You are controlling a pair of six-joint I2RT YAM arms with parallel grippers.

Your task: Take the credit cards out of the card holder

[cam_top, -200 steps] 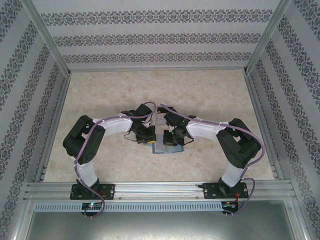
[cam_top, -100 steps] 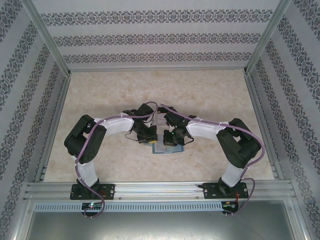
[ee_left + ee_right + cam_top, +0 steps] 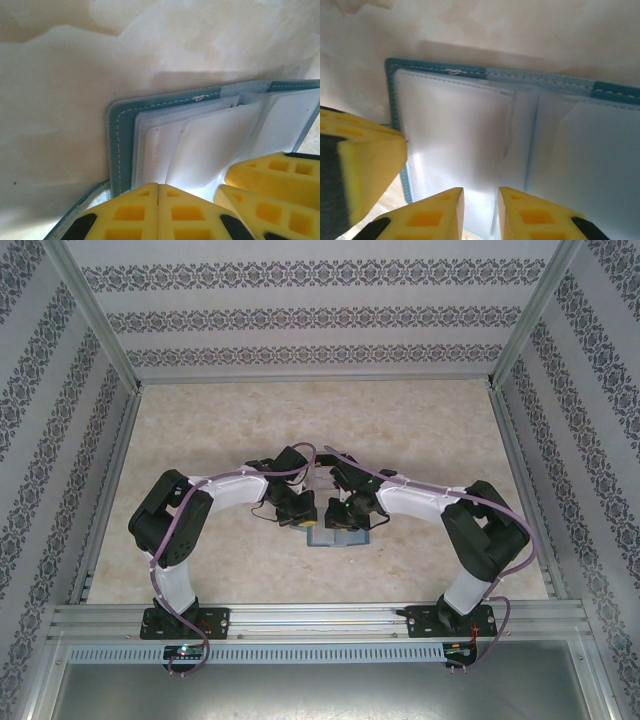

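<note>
The card holder [image 3: 338, 539] lies open at lower centre of the table [image 3: 200, 430]. The left gripper [image 3: 158, 210], fingers together, should pin its page while the right gripper [image 3: 480, 212] (jaws slightly apart) nips one pale sleeve [image 3: 465, 140]. The right elbow now sits further toward the lower right than a second ago.

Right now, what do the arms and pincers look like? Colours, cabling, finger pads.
Both arms match: the left arm and right arm have white link covers between chunky black joint housings, each with a purple cable routed along it. The left pincer and right pincer carry yellow wedge fingers with moulded square pockets and black backing.
</note>
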